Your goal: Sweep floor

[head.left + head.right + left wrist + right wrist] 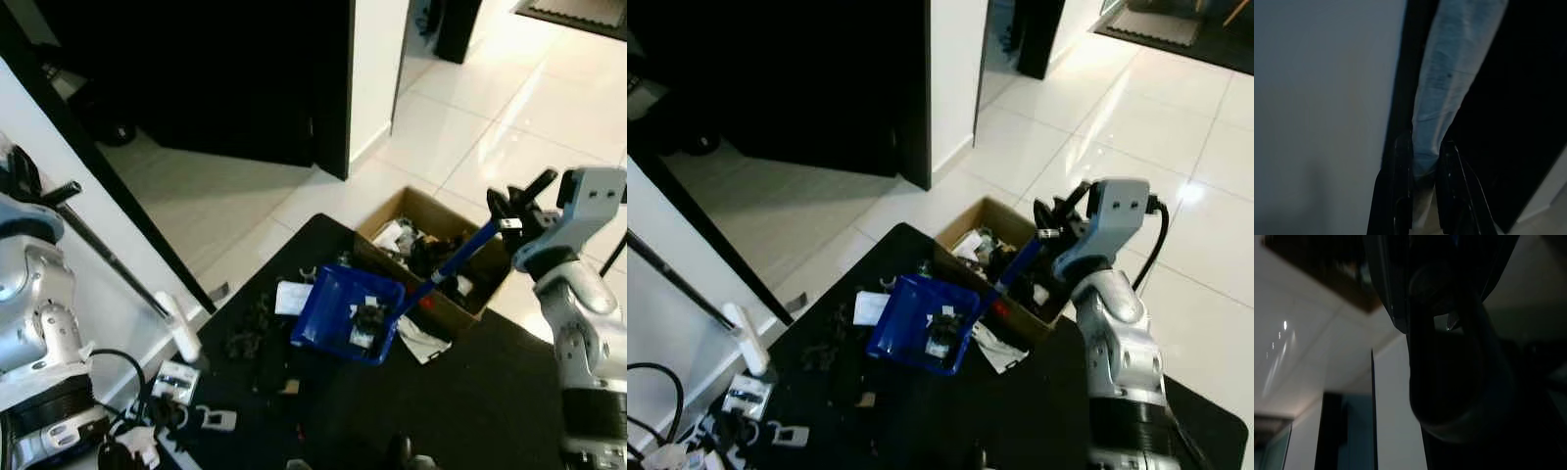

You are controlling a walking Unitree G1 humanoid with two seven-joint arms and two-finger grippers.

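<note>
Left eye view, right gripper [517, 208]: clamped on blue plastic dustpan [345, 315] handle, we note.
Done: dustpan loaded.
Left: emptying into brown cardboard box [390, 209]; debris remains lower left.

A brown cardboard box [392, 217] stuffed with odds and ends sits at the edge of the black floor mat [490, 392], near a dark open doorway [216, 69], with white power adapters [176, 377] lying by the white wall [108, 284].

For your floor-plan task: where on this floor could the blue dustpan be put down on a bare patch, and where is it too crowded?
Free: the white tiles beyond the cardboard box, and the black mat's stretch near the right arm. Crowded: the mat around the blue dustpan, strewn with scraps, and the corner with cables beside the white wall.
</note>
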